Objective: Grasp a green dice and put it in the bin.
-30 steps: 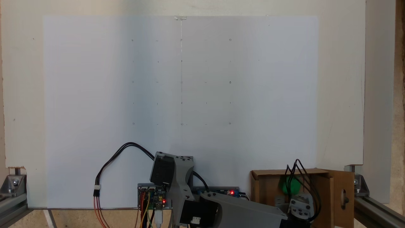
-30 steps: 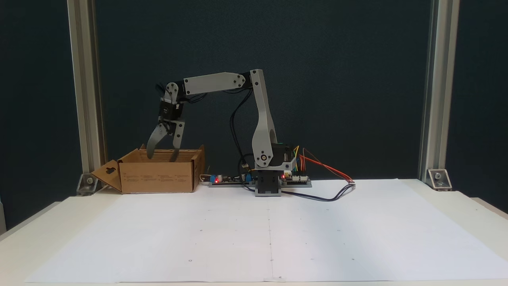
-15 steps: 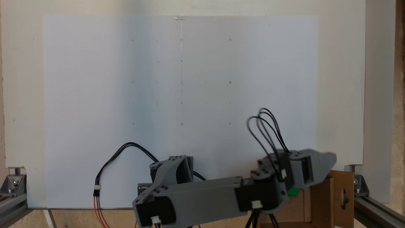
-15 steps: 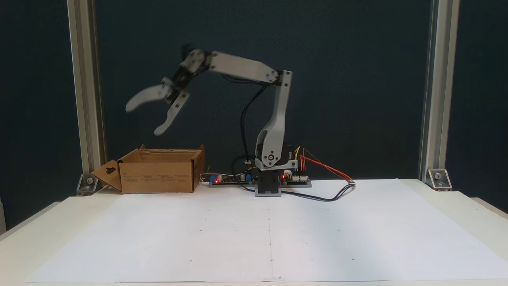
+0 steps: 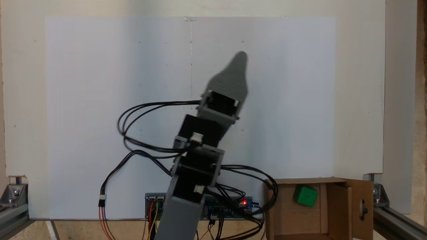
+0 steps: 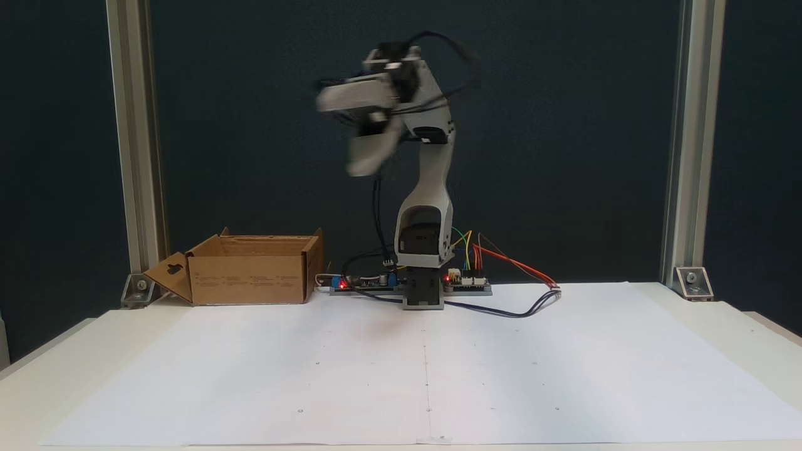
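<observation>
- The white paper sheet [image 6: 426, 363] is lying nearest, spread over the table [image 6: 752, 326], with nothing of the task on it.
- Behind the sheet, the arm's base [image 6: 421, 294] is sitting beside its circuit boards, and the bin [image 6: 250, 275] is standing on the table well to the left of that base in this front-on fixed view, its handle-hole flap folded outward.
- The green dice [image 5: 305, 195] is lying inside the bin, on the cardboard floor near one wall, as the top-down fixed view shows; nothing else is sitting in there with it.
- The gripper [image 6: 357, 134] is hanging high above the sheet, well apart from the bin, blurred with motion.
- Its two fingers [image 6: 341, 99] are standing spread apart with nothing between them, so it is empty-handed.
- From the fingers, the dice is lying far below and off to the bin's side of the base; being a cube, it offers no long axis to line up with.
- I judge the drop done: the dice is resting in the bin, and the only thing left would be for the arm to settle over the base.
</observation>
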Controlling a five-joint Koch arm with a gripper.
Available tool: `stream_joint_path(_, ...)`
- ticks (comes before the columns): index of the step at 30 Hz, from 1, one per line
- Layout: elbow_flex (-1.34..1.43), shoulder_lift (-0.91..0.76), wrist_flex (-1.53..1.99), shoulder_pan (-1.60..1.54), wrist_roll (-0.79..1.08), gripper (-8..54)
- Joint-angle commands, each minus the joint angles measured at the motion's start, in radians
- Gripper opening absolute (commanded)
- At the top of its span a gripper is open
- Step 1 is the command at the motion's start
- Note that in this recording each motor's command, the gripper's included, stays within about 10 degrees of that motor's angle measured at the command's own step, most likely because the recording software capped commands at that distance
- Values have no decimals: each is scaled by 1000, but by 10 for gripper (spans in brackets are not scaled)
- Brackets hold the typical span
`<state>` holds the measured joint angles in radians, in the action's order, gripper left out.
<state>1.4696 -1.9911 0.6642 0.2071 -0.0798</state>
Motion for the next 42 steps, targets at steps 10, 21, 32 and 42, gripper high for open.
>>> stream_joint_path(10,144,-60,-202,-388,-34,446)
stream_joint_path(21,552,-316,-653,-318,-9,451)
stream_joint_path(32,968,-380,-1116,-170,86,461)
stream_joint_path(42,1256,-379,-1521,-181,86,452)
